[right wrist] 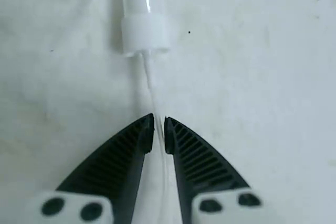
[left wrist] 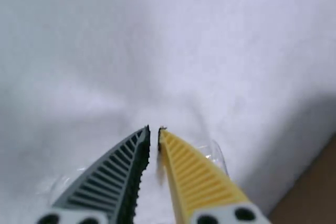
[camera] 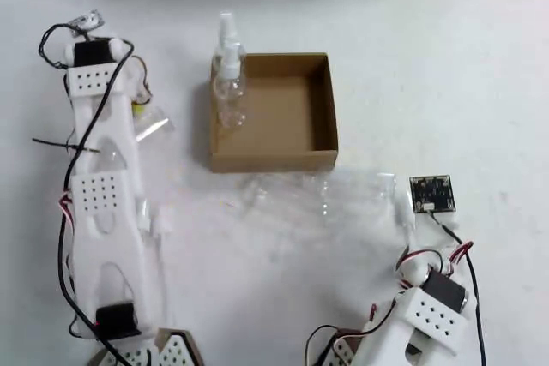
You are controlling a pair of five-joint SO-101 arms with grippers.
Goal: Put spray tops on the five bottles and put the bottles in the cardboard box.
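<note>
Two clear bottles with white spray tops (camera: 228, 83) stand inside the cardboard box (camera: 322, 109), against its left wall. Several bare clear bottles (camera: 292, 195) lie on the table in front of the box. My right gripper (right wrist: 159, 124) is shut on the thin dip tube of a white spray top (right wrist: 145, 34), which lies flat on the table (camera: 401, 207). My left gripper (left wrist: 154, 132) is shut, its grey and yellow fingers pointing down just over another clear bottle (left wrist: 215, 153), which lies left of the box (camera: 151, 123).
Loose white spray tops (camera: 159, 222) lie beside the left arm (camera: 103, 195). A corner of the box (left wrist: 315, 192) is close to the left gripper. The white table (camera: 429, 66) runs open to the right of the box.
</note>
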